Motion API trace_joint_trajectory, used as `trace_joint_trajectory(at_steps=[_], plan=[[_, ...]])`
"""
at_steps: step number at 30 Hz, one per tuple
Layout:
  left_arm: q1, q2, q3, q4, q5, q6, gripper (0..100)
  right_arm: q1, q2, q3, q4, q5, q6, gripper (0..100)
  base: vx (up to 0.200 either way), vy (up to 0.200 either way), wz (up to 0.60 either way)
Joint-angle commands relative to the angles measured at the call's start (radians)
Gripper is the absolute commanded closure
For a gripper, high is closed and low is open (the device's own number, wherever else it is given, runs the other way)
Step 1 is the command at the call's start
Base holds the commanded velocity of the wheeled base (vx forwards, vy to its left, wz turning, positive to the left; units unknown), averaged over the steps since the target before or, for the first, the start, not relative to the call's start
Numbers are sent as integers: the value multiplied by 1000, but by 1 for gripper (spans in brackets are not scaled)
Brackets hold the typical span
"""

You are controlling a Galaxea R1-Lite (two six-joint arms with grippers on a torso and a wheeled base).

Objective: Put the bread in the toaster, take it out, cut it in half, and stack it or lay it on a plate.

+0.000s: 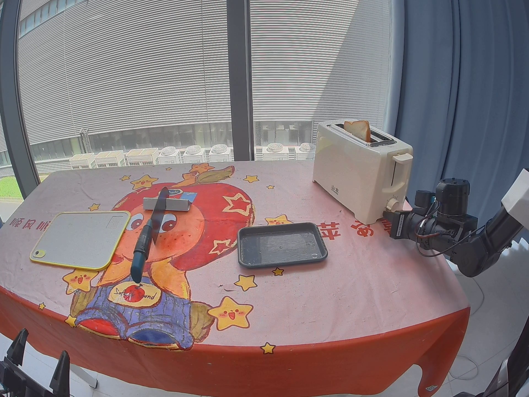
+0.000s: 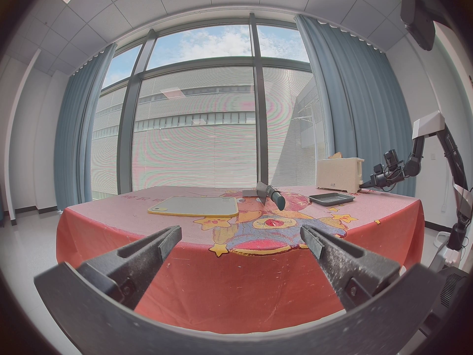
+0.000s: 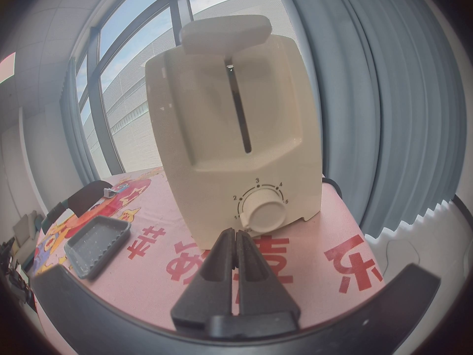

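Note:
A slice of bread stands up out of a slot of the cream toaster at the table's far right. The toaster's lever is at the top of its track. My right gripper is shut and empty, its tips just in front of the toaster's dial, low beside the toaster. A knife with a blue-black handle leans on a small grey rest. A dark tray-like plate lies mid-table. My left gripper is held open just in front of the table's near edge, a little above the table top.
A grey cutting board with a yellow rim lies at the left of the table. The cloth is bare between plate and front edge. A window and blue curtain stand behind the table.

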Motion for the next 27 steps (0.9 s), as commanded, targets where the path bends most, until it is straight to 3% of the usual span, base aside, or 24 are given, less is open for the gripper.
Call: trace_joint_trajectory(at_steps=[1, 14, 27], plan=[[0, -16, 16, 0, 0, 0, 0, -1, -7, -12, 5, -5, 27, 100, 0, 0, 0], [0, -16, 16, 0, 0, 0, 0, -39, -8, -24, 13, -6, 29, 100, 0, 0, 0], [0, -16, 16, 0, 0, 0, 0, -27, -14, -12, 3, -5, 29, 100, 0, 0, 0]])
